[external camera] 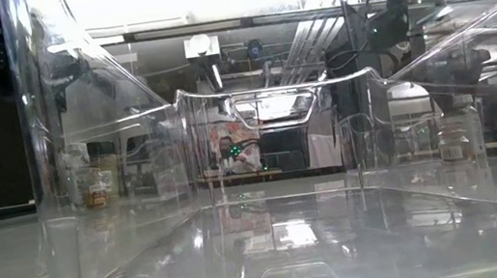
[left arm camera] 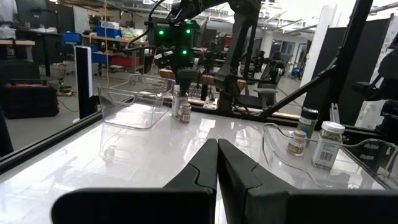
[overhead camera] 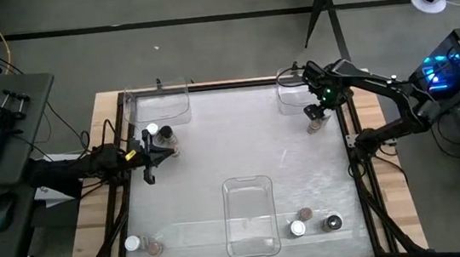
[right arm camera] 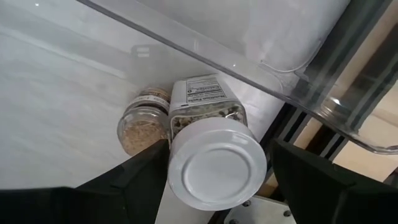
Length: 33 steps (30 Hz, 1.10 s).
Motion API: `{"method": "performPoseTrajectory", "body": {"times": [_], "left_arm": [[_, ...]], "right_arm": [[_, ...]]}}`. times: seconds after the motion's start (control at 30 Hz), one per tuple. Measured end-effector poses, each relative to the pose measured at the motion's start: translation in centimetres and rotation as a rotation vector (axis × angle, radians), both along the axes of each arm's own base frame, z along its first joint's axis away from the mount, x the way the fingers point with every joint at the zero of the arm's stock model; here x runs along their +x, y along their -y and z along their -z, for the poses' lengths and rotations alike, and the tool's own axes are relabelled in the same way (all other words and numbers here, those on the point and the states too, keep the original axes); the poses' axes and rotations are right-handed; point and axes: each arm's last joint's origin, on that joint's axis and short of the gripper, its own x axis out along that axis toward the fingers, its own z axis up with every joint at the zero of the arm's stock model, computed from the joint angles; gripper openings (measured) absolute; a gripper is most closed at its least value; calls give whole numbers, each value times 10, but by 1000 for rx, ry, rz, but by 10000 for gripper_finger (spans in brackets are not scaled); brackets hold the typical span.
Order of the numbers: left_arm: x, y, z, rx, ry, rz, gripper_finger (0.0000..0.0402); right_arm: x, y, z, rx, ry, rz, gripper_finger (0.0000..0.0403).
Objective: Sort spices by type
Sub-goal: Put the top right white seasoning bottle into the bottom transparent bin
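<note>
The right tool (right arm camera: 217, 180) hangs over the far right part of the desk (overhead camera: 240, 144), its fingers (right arm camera: 134, 177) spread wide on either side of a white-capped jar (right arm camera: 216, 163) without clearly pressing it. That jar stands upright, long axis vertical, cap toward the wrist camera; its paper label carries small print too fine to read. Touching its side is a smaller tan-capped jar (right arm camera: 142, 127) of pale powder, also upright. Both stand just outside the wall of the far right clear tray (right arm camera: 261, 50).

The left tool (left arm camera: 216, 167) is over the left side of the desk, fingers pressed together and holding nothing. Just beside it, near the far left clear tray (overhead camera: 159, 104), stand a white-capped jar (overhead camera: 153, 130) and a darker jar (overhead camera: 167, 138).

A third clear tray (overhead camera: 250, 216) lies at the near middle. To its right are three upright jars (overhead camera: 312, 221): white, tan and dark caps. At the near left corner stand two more jars (overhead camera: 139, 244), one white-capped and one tan.
</note>
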Motion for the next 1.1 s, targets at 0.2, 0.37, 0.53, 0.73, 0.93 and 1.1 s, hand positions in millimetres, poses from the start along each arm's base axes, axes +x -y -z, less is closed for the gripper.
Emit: {"method": "performPoseTrajectory", "body": {"times": [0.2, 0.37, 0.53, 0.73, 0.93, 1.1], "left_arm": [[0, 0, 0, 0, 0, 0, 0], [0, 0, 0, 0, 0, 1, 0], [0, 0, 0, 0, 0, 0, 0], [0, 0, 0, 0, 0, 1, 0], [0, 0, 0, 0, 0, 0, 0], [0, 0, 0, 0, 0, 1, 0]], "right_arm": [[3, -3, 0, -1, 0, -5, 275], [6, -1, 7, 26, -29, 18, 275], [10, 2, 14, 48, -55, 27, 275], [12, 5, 19, 62, -72, 28, 256], [12, 5, 19, 49, -80, 25, 197], [9, 3, 15, 51, -84, 18, 197]]}}
